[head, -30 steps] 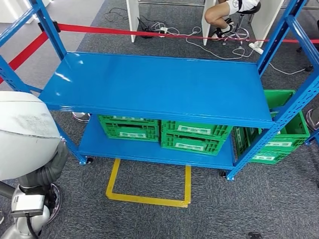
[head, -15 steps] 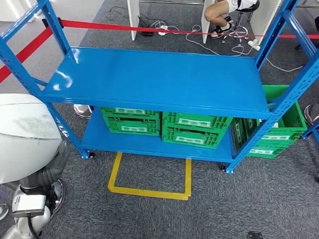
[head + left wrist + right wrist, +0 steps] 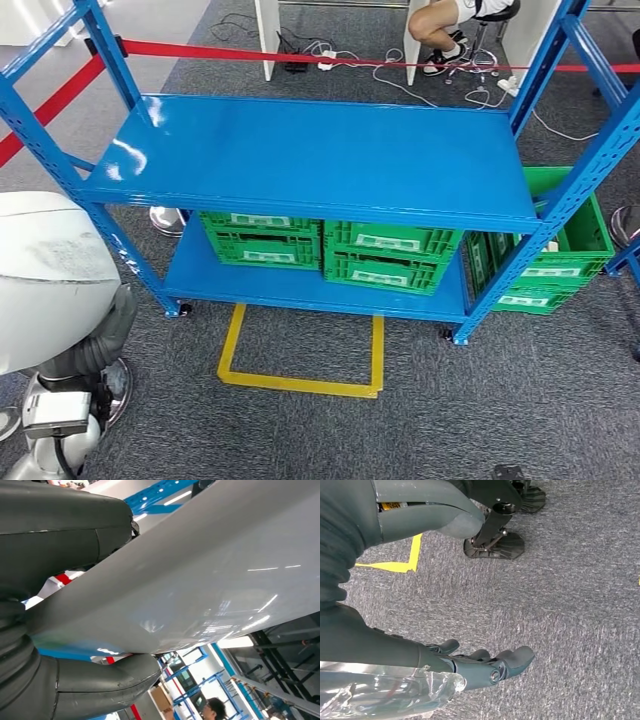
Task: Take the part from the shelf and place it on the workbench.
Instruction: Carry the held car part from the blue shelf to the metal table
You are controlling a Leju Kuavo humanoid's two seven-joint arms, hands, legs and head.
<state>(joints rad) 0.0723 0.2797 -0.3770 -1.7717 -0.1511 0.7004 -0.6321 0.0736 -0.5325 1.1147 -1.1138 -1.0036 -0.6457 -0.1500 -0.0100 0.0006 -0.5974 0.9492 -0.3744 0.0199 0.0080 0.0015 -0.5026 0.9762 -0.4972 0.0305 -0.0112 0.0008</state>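
- You are looking at an industrial test or workshop hall, set up like a small warehouse bay.
- A blue steel shelf on perforated uprights stands on grey carpet floor.
- Green plastic crates with white labels sit on its lower level; another green crate stands just beside the shelf.
- A yellow taped rectangle marks the floor in front of the shelf.
- Red barrier tape runs behind the shelf.
- Loose cables lie on the floor beyond the tape, near white table legs and a seated person.
- The left wrist view shows more blue racking under ceiling lights.
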